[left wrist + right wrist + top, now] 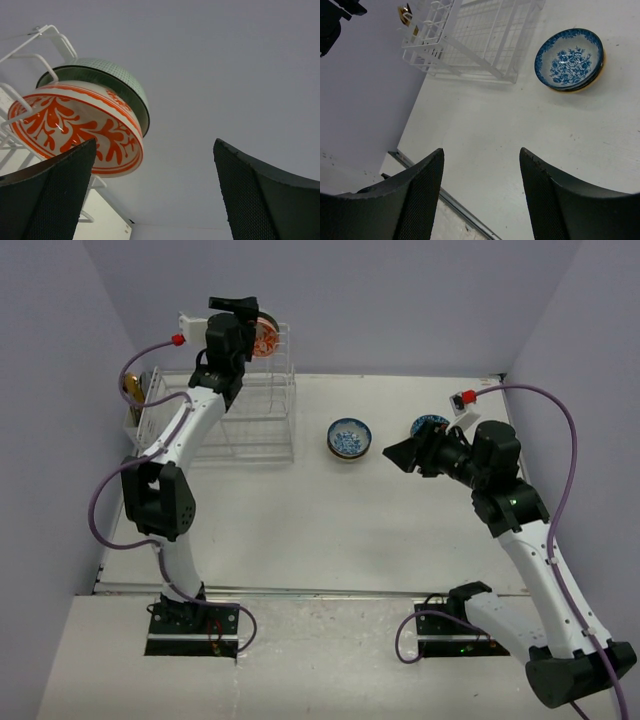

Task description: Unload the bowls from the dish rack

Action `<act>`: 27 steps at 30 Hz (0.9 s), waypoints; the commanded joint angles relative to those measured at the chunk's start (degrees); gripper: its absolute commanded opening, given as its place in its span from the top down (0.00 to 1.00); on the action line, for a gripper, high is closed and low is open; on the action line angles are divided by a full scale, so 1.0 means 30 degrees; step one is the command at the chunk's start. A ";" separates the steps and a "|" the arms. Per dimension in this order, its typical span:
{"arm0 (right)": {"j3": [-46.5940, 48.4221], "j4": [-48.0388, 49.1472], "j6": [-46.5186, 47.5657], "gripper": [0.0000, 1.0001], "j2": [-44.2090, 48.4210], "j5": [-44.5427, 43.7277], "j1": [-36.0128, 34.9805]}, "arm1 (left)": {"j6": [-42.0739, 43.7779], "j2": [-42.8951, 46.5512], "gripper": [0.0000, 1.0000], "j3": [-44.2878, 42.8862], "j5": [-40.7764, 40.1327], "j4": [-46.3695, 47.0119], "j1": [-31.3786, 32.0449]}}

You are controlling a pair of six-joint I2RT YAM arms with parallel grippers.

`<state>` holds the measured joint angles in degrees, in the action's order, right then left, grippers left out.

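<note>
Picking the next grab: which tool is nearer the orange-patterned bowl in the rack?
Left. The left tool hangs open right beside the orange bowl at the top of the dish rack; the right tool is far across the table, near the blue bowl.

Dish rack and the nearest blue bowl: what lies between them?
Nothing: only bare table separates the dish rack from the blue bowl, shown in the top and right wrist views.

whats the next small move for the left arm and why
Probably shift the left hand toward the orange bowl until its rim sits between the fingers: the hand is open, and the bowl stands in the dish rack beside the gap.
</note>
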<state>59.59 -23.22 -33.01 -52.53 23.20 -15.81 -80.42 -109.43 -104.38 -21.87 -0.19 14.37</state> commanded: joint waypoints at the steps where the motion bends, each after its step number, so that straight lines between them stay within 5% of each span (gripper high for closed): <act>1: 0.0028 0.0622 0.0136 0.37 0.0314 0.0177 0.0086 | -0.0673 -0.0495 0.02 -0.1007 -0.0445 0.0531 -0.0191; 12: -0.0147 0.0593 0.0604 0.37 0.0606 -0.0028 0.0086 | -0.0790 -0.2049 0.32 -0.1682 -0.0474 0.1409 -0.0513; 18: -0.0265 0.0622 0.0721 0.37 0.0753 -0.0263 0.0086 | -0.0995 -0.2255 0.53 -0.1594 -0.0767 0.1556 -0.0542; 20: -0.0294 0.0593 0.0722 0.37 0.0812 -0.0379 0.0086 | -0.1054 -0.2255 0.69 -0.1565 -0.0650 0.1586 -0.0542; 27: -0.0323 0.0388 0.0868 0.38 0.1367 -0.1053 0.0086 | -0.1844 -0.1581 0.87 -0.0423 -0.0387 0.2170 -0.0542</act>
<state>58.57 -23.11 -31.81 -50.09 22.17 -15.73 -85.03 -116.25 -106.80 -21.80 4.27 13.30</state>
